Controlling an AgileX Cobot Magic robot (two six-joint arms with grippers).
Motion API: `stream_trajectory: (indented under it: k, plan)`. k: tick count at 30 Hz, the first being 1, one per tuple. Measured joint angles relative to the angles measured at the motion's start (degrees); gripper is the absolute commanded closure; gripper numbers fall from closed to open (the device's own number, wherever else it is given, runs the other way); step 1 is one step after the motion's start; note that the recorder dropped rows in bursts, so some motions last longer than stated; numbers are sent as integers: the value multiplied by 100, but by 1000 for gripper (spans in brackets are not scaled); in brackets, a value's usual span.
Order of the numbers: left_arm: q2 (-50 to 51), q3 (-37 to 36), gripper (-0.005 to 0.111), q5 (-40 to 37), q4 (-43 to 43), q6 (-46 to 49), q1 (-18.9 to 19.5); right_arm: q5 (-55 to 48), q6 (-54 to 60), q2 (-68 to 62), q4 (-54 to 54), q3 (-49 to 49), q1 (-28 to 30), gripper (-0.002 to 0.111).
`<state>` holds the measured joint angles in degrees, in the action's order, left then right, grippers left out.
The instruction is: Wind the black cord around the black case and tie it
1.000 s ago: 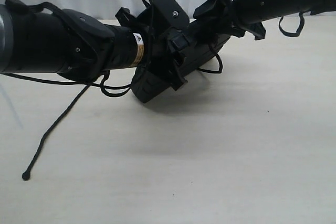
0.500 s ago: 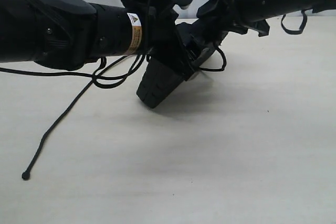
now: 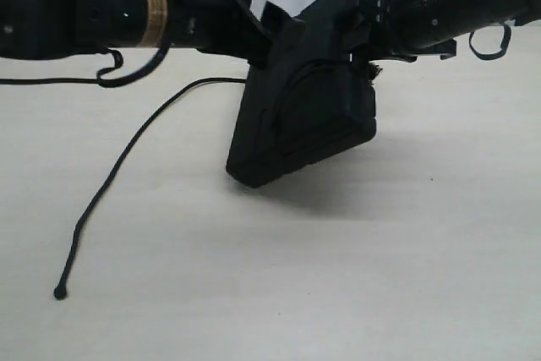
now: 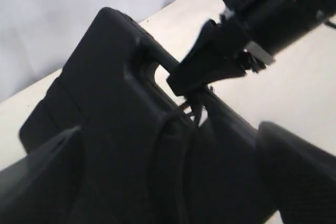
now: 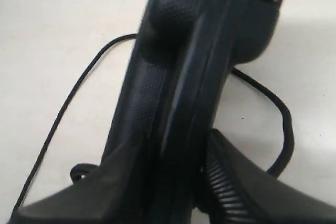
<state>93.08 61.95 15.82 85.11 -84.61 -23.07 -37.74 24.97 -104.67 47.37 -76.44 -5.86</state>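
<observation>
The black case (image 3: 304, 116) hangs tilted above the table, broad ribbed face outward, one corner low. My left gripper (image 3: 269, 33) is shut on its upper left edge, and the case fills the gap between that gripper's fingers (image 4: 42, 171) in the left wrist view. My right gripper (image 3: 376, 19) is shut on the handle edge; its ribbed pad (image 5: 231, 192) presses the case (image 5: 184, 77). The black cord (image 3: 118, 166) trails from behind the case across the table to a knotted end (image 3: 60, 292). Cord strands (image 4: 197, 109) sit by the slot handle (image 4: 152, 69).
The pale table (image 3: 380, 276) lies under the case. A loop of cord (image 5: 283, 124) rests on it beside the case, and another stretch (image 5: 63, 108) runs off the other side. The left arm's thin cables (image 3: 110, 69) hang below the arm.
Both arms have lifted and turned the case, so its broad face now shows instead of its edge. The left arm rose toward the top. The cord's loose end shifted slightly right and down.
</observation>
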Motion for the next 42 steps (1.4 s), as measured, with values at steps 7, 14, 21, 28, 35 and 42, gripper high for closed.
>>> stream_trajectory:
  k: [7,14,21,28,35,42]
  plan:
    - [254,8,25,1175,-13,-1183,786,-233,292,-36,-156,37,-23,104]
    - [1193,8,25,2107,-13,-1655,895,-268,365,-36,-169,37,-23,104]
    - [1464,8,25,2673,-35,-1727,895,-268,365,-36,-169,37,-23,104]
    - [1585,8,25,2696,-42,-1034,731,-268,388,-36,-169,37,-23,104]
    - [1726,8,25,2210,-367,710,38,-268,388,-36,-169,37,-23,104]
    - [1726,8,86,1221,-833,1391,-184,-268,413,-36,-177,37,-23,104]
